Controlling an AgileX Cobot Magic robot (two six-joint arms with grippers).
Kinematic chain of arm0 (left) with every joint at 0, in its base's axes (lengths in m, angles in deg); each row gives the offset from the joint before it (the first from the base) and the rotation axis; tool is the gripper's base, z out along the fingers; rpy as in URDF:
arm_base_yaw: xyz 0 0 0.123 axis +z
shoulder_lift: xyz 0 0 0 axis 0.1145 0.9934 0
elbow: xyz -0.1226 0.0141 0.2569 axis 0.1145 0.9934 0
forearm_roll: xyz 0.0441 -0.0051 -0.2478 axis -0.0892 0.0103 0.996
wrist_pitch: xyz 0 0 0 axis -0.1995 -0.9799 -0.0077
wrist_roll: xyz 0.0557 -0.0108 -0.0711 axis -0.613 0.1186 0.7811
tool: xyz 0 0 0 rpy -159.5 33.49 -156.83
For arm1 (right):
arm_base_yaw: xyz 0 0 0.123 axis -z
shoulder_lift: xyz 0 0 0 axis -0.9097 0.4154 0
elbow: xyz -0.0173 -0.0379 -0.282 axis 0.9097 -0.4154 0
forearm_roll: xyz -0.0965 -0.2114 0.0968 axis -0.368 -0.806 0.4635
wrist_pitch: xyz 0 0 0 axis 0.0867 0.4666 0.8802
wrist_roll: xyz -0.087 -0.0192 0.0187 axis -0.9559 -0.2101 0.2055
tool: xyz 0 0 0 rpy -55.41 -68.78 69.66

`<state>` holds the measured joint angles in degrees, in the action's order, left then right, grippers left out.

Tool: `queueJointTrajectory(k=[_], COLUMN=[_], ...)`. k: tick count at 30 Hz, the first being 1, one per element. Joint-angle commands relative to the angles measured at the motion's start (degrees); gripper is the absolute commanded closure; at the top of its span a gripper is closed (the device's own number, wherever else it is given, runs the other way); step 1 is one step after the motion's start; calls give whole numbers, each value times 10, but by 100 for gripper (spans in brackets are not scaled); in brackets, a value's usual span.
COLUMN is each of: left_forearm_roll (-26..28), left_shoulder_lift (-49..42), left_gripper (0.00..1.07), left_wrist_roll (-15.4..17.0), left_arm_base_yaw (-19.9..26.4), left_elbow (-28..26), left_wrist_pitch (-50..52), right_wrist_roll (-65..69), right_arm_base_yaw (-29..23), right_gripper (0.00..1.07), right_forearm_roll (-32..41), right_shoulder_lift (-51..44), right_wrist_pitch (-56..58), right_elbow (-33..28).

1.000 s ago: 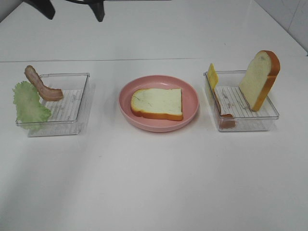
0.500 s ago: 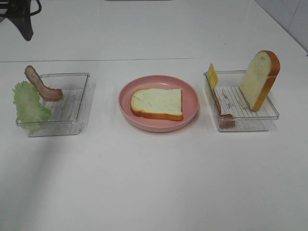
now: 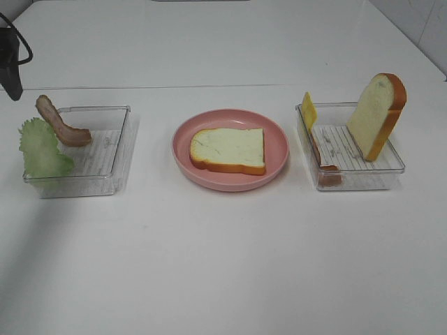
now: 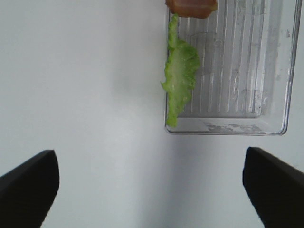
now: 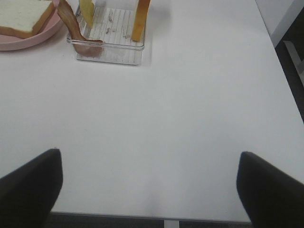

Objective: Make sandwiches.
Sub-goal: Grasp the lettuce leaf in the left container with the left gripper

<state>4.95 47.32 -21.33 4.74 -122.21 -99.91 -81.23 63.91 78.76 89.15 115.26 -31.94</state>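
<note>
Bright, diffuse light floods the white tabletop [image 3: 230, 265], casting a faint shadow beside the clear ribbed plastic tray [image 3: 127, 134], while every view looks slightly grainy.

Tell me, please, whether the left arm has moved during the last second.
Yes. The left arm has swung leftward in the high view, ending at the picture's left edge, past the left tray and its far corner.

We see a white bread slice [image 3: 229, 149] with orange-brown crust, a second slice [image 3: 376, 115] coloured alike, a pink plate [image 3: 278, 148], pale green lettuce [image 3: 43, 150], reddish-brown bacon [image 3: 61, 122] and yellow cheese [image 3: 309, 109]. The clear left tray [image 3: 105, 150] and right tray [image 3: 363, 174] show ribbed lines; the table [image 3: 223, 265] is white.
</note>
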Motion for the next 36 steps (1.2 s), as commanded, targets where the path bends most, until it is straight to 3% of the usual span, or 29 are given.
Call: queueJointTrajectory(k=[1, 13, 28, 33, 35, 36], left_forearm_roll=[18, 31, 46, 49, 50, 53], left_shoulder_lift=[23, 111, 157, 156, 156, 156], left_gripper=[9, 9, 9, 16, 21, 28], left_wrist_roll=[-8, -14, -31, -34, -34, -33], left_arm_base_yaw=[2, 2, 2, 2, 2, 2], left_elbow=[7, 7, 7, 7, 7, 7], left_wrist_pitch=[25, 64, 104, 105, 103, 101], right_wrist_roll=[-6, -6, -6, -6, -6, -6], right_arm_base_yaw=[3, 3, 3, 3, 3, 3], right_gripper=[11, 11, 11, 11, 11, 11], right_forearm_roll=[-2, -2, -2, -2, -2, -2], right_shoulder_lift=[-20, -20, -20, -20, -20, -20], right_wrist_pitch=[-3, -3, -3, -3, -3, -3], right_elbow=[-1, -1, -1, -1, -1, -1])
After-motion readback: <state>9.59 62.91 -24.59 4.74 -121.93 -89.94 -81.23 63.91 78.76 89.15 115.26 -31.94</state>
